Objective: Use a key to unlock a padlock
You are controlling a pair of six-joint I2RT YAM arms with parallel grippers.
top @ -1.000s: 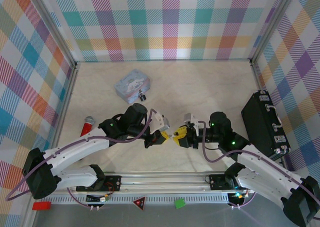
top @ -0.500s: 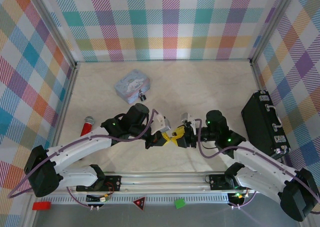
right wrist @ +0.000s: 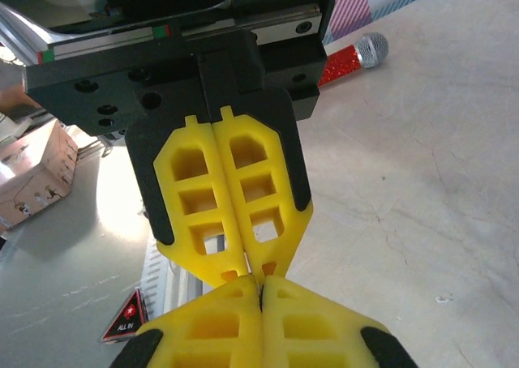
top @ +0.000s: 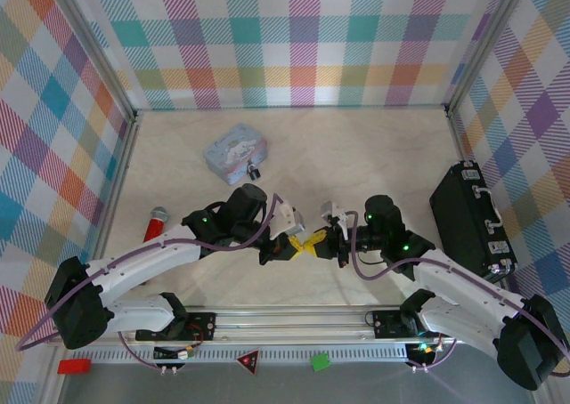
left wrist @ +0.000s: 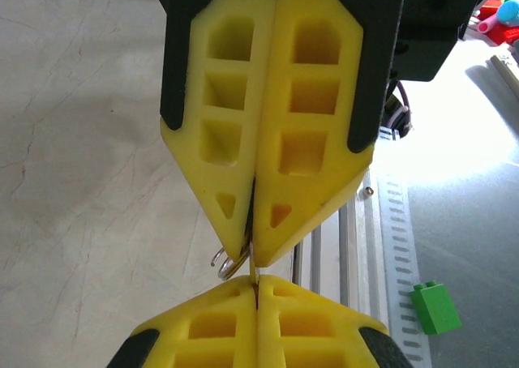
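The step in hand looks like a handover of the key (left wrist: 253, 267) between the two claws, which meet tip to tip at about 6 o'clock on the worktop (top: 356, 155). To do it well, the receiving claw should have a firm pinch before the other lets go, since a key this thin would be hard to pick up off a flat surface. The release should be a small opening with no sideways pull, and the blade should end up sticking out clear of the pads so that it can reach the keyhole.

The right claw (top: 318, 243) is pressed closed with the key at its very tip. The left claw (top: 297, 246) is also closed, and the sliver seems to run into its seam (I judge that both grip it, though I cannot tell how firmly).

From the left wrist the key shows as only a thin pale sliver bridging the two tips, with a small wire ring (left wrist: 220, 262) hanging at its 9 o'clock.

The padlock (top: 256, 169) lies well apart, toward 11 o'clock from the claws. It is tiny and dark, and sits just beside the pale blue tin (top: 233, 152) at the tin's 5 o'clock.
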